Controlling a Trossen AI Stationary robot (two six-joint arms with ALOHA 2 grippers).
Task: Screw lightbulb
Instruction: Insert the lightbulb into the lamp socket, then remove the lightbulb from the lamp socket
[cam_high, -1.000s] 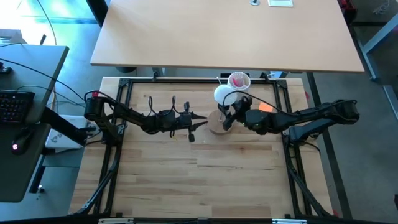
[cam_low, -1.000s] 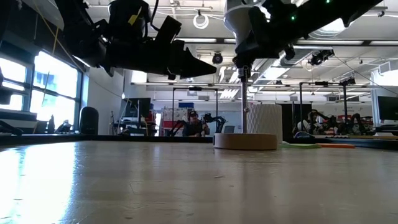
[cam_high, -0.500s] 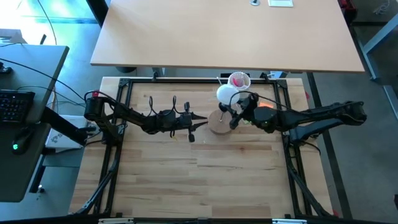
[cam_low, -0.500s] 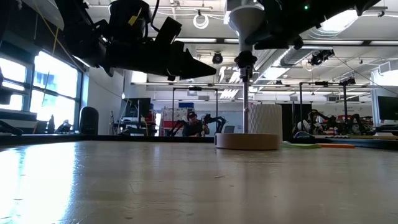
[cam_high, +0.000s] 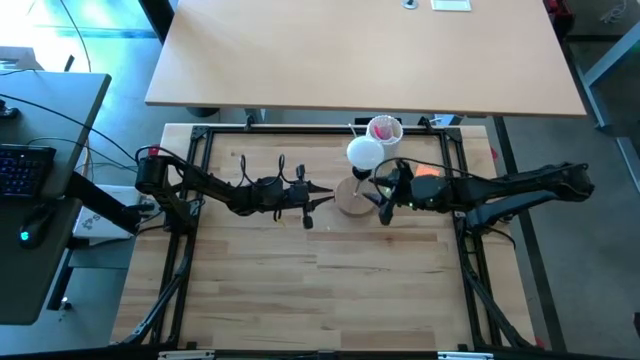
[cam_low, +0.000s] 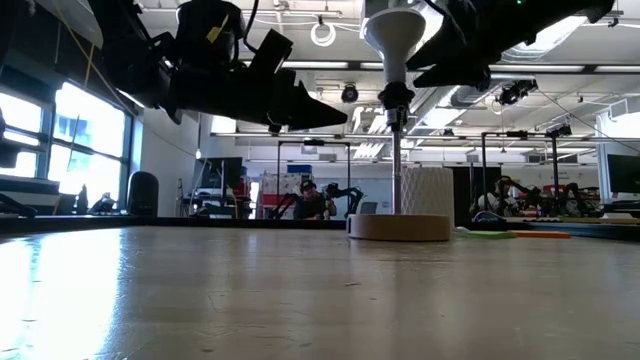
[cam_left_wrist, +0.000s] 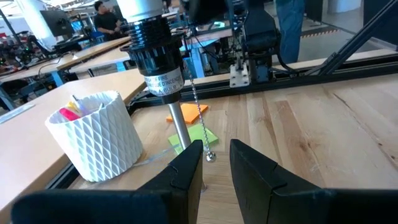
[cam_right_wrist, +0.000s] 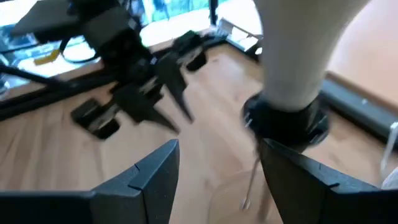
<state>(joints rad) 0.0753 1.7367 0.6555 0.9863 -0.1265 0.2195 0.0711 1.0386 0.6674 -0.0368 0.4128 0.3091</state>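
The white lightbulb (cam_high: 364, 153) stands upright with its neck (cam_low: 392, 40) down in the black socket (cam_left_wrist: 155, 53). The socket tops a thin metal rod (cam_low: 397, 170) on a round wooden base (cam_low: 398, 227). My left gripper (cam_high: 325, 195) hangs level just to the base's left. Its fingers (cam_left_wrist: 186, 171) are a narrow gap apart, with nothing between them. My right gripper (cam_right_wrist: 217, 180) is half open to the right of the socket and clear of the bulb. In the high view it (cam_high: 383, 203) sits over the base's right edge.
A white ribbed cup (cam_high: 384, 130) with pink contents stands just behind the base, toward the far edge. Orange (cam_left_wrist: 186, 113) and green (cam_left_wrist: 202, 135) sticky notes lie by the base. A thin pull chain (cam_left_wrist: 198, 106) hangs from the socket. The near half of the table is bare wood.
My right gripper has moved a little toward the table's near edge, keeping its height and tipping as it went. The bulb stays upright in the socket.
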